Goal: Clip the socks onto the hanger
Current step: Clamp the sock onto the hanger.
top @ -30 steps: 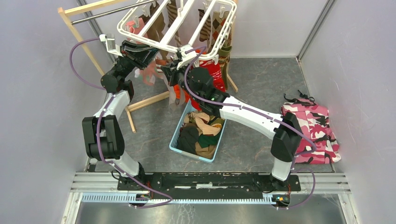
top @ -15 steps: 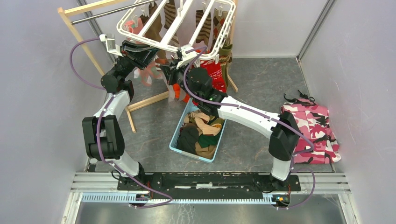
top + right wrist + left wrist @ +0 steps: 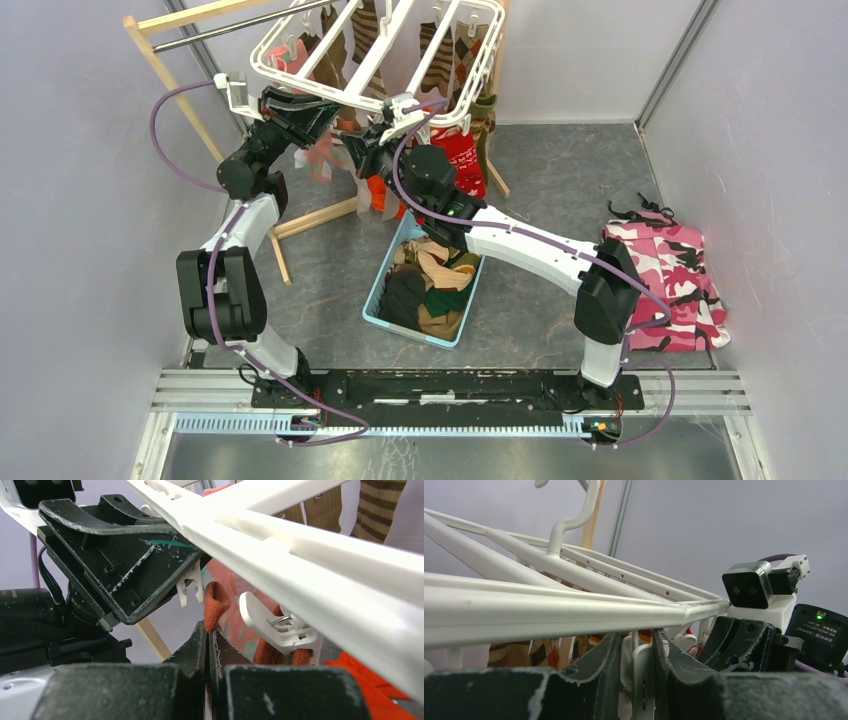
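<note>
The white slatted hanger hangs from the wooden stand, with several socks clipped to it. My left gripper is under its near rim. In the left wrist view it is shut on a dangling white clip below the hanger bar. My right gripper is just right of it. It is shut on the reddish-orange cuff of a pale sock that hangs down. The cuff is just below the left gripper's fingers.
A light-blue basket of mixed socks stands on the floor below the hanger. A pink camouflage garment lies at the right. The wooden stand is at the left. Another clip holds an orange cuff.
My right gripper has stayed almost in place with the sock, near my left gripper. The hanger has hardly moved. The left gripper has kept its hold on the clip.
</note>
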Motion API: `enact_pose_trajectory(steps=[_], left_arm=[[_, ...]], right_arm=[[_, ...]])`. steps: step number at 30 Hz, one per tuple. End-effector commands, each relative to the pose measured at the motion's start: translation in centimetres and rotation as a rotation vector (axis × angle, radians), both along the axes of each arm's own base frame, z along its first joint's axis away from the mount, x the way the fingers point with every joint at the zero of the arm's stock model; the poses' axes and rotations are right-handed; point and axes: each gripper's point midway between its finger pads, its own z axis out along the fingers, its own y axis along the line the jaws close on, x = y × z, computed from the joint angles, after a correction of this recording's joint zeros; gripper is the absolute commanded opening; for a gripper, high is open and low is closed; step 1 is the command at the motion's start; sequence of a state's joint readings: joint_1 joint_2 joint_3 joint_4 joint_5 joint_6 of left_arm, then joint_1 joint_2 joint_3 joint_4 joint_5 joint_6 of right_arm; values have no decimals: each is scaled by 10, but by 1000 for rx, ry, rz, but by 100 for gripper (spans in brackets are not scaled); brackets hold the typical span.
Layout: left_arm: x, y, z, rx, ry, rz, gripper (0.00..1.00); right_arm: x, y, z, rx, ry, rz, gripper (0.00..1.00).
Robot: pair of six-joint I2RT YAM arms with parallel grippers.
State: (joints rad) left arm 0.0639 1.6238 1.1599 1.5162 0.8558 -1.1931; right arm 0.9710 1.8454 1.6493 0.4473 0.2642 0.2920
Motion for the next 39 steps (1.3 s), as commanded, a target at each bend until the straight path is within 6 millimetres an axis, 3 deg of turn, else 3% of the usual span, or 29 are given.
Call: enact_pose_trajectory(steps=[1, 5, 12, 18, 39], left_arm=[[-48, -6, 34, -7, -230, -38, 2], [-49, -5, 36, -11, -233, -38, 2], [-49, -5, 40, -19, -241, -39, 2], [-49, -5, 40, -22, -237, -42, 2], [-52, -4, 42, -32, -235, -42, 2]], right_arm=[[1, -5, 36, 100, -51, -11, 0], [1, -2, 36, 80, -56, -1, 0], [-8, 0, 11, 11, -52, 49, 0], [-12, 3, 6, -2, -52, 73, 0], [-9, -2, 47, 94, -125, 19, 0]])
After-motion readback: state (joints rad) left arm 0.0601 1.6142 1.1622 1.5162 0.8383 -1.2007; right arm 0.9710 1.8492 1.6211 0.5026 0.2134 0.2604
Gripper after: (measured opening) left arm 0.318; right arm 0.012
